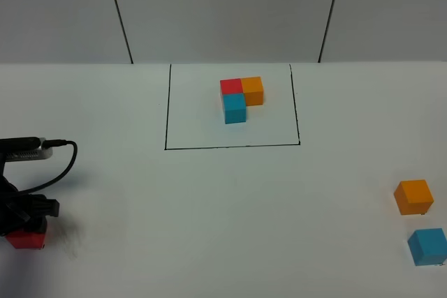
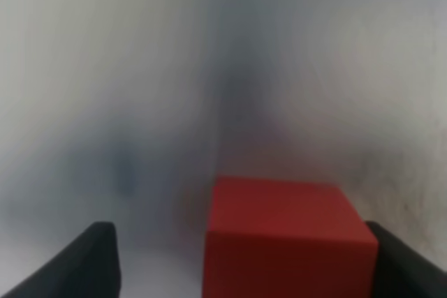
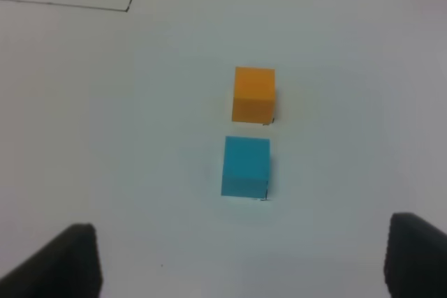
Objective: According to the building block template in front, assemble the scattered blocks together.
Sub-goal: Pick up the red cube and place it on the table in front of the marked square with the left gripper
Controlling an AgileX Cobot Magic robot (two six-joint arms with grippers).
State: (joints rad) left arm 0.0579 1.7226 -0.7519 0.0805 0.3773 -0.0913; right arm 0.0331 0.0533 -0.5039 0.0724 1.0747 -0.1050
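Note:
The building block template [image 1: 237,97] is a red, orange and blue trio inside a thin black frame [image 1: 232,147] at the far middle of the table. Of the scattered blocks, the red cube [image 1: 28,239] lies at the near left. My left gripper [image 1: 29,220] is lowered over it. In the left wrist view the red cube [image 2: 290,235] sits between the fingers, against one finger [image 2: 408,263], with a gap to the other. The orange cube [image 1: 413,196] and blue cube [image 1: 427,246] lie at the near right. My right gripper [image 3: 241,263] hangs open above them, holding nothing.
A black cable [image 1: 59,165] loops from the left arm over the table's left side. Grey wall panels stand behind the table. The right wrist view catches a corner of the black frame [image 3: 105,7].

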